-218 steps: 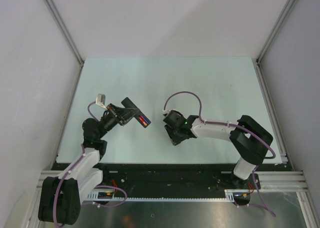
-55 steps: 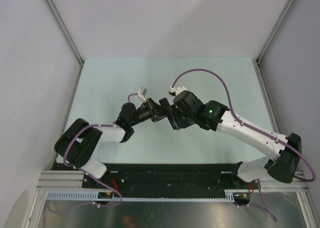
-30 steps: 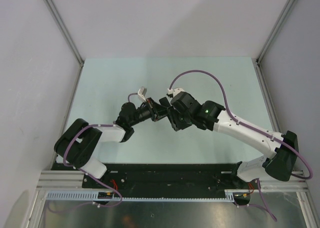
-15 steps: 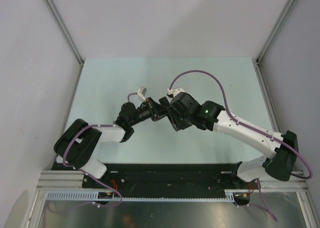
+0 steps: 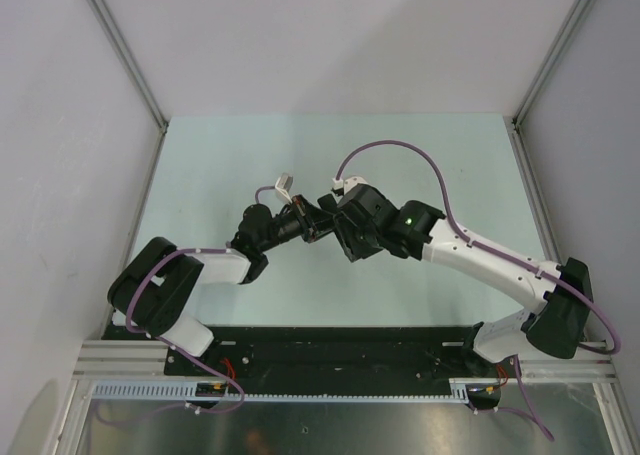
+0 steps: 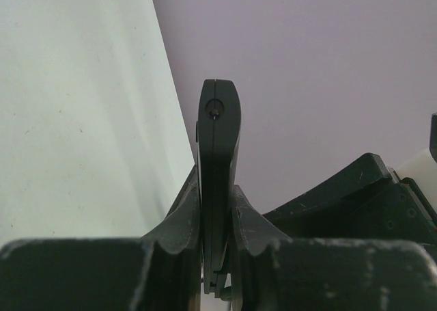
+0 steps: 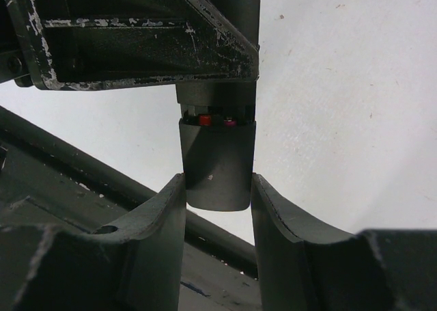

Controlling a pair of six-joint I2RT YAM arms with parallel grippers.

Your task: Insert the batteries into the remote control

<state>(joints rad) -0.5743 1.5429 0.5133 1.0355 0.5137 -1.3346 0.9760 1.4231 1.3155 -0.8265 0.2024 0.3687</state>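
Pale green table [image 5: 220, 155], arms met at centre, apart seconds earlier, left gripper [image 6: 215, 191] clamped tight on remote control [image 6: 217, 133] held edge-on, right gripper [image 7: 218, 188] half-spread, pinched black cover [image 7: 217, 164] at remote's end, batteries [image 7: 203, 120] sat inside, red and purple tips showed.

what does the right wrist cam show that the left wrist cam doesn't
Only the right wrist view: the batteries, their coloured ends peeking out just above the black cover piece, which the right gripper pinches by its sides. Only the left wrist view: the remote control seen edge-on, standing up out of the clamped left gripper, with the purple wall behind. Both: the pale table and a black part held between that camera's own fingers.
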